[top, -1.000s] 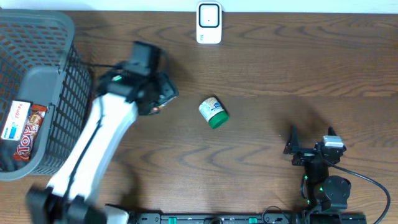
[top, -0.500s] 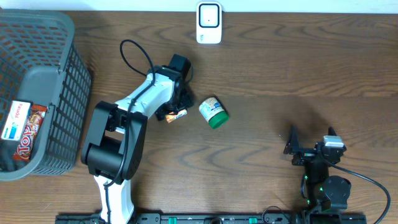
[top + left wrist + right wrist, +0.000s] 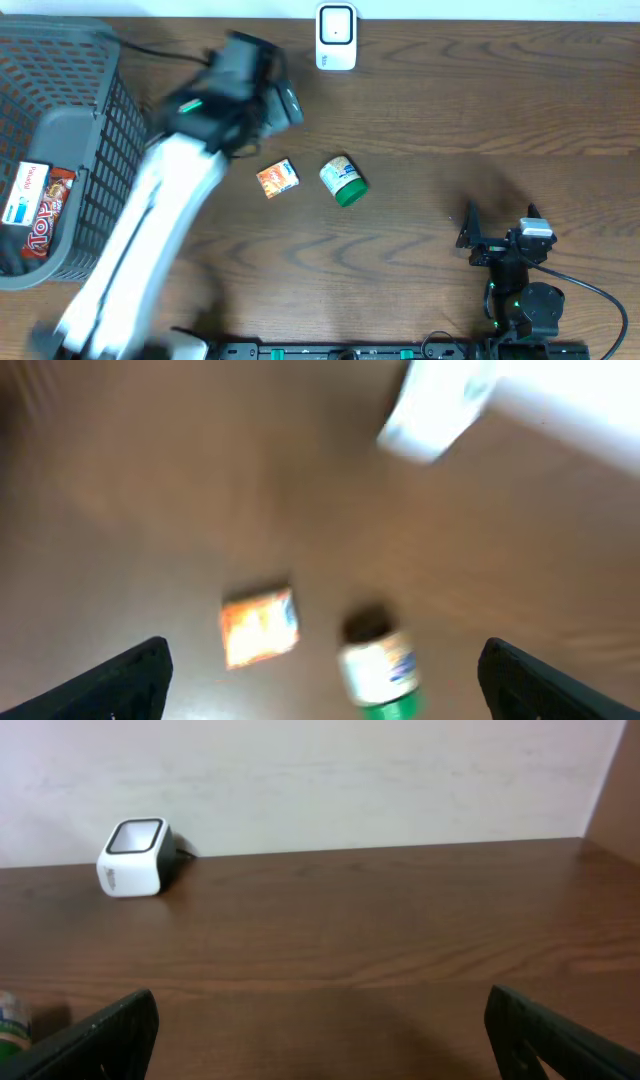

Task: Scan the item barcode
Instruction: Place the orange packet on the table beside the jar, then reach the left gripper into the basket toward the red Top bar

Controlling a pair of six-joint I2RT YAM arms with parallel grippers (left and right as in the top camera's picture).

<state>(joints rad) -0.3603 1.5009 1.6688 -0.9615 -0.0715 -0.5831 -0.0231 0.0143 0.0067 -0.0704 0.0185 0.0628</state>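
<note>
Brown wooden table (image 3: 450,120), as I logged it: orange packet (image 3: 277,178) lying flat, just left of a green-lidded jar (image 3: 343,181), both nearer than the white scanner (image 3: 336,37) at the far edge; left gripper (image 3: 325,675) spread wide, empty, above them; right gripper (image 3: 320,1020) likewise agape, near right.

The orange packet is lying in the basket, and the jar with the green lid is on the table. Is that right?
Not quite. The orange packet is not in the basket. It lies on the table, just left of the jar with the green lid, which is indeed on the table. The overhead view shows this.
</note>
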